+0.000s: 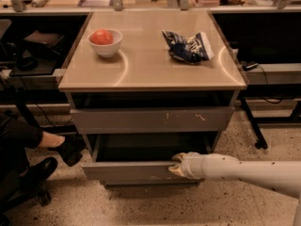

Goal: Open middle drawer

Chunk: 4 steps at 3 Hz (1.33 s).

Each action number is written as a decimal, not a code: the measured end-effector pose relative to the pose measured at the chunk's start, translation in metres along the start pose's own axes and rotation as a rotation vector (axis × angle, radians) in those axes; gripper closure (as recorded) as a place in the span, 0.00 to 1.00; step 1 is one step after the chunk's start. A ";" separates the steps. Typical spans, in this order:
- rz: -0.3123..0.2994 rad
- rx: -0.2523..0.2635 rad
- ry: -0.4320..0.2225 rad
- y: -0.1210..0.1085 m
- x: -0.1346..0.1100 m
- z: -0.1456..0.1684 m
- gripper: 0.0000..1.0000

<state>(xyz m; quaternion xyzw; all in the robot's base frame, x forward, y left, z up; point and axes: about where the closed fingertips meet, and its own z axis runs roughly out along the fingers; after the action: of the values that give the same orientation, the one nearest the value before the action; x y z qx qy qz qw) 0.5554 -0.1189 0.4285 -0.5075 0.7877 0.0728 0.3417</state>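
Observation:
The middle drawer [127, 171] stands pulled out from the grey cabinet. Its plain front panel is well forward of the taller scratched drawer front [150, 120] above it, and its dark inside [150, 148] shows. My gripper [176, 165] is at the top edge of the middle drawer's front panel, right of its middle, and touches it. My pale arm [244, 171] reaches in from the lower right. The lowest drawer front [150, 185] is mostly hidden under the open drawer.
On the beige cabinet top [141, 65] stand a white bowl with a red fruit [105, 41] and a crumpled blue chip bag [188, 46]. A seated person's leg and shoes [42, 149] are on the floor at the left. Desks with cables flank the cabinet.

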 end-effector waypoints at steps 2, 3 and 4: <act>0.000 0.001 -0.011 0.008 0.002 -0.008 1.00; 0.001 -0.002 -0.013 0.013 0.004 -0.011 1.00; 0.008 -0.005 -0.021 0.023 0.005 -0.021 1.00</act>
<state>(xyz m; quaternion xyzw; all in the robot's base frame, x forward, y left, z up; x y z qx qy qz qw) 0.5251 -0.1214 0.4355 -0.5045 0.7858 0.0815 0.3483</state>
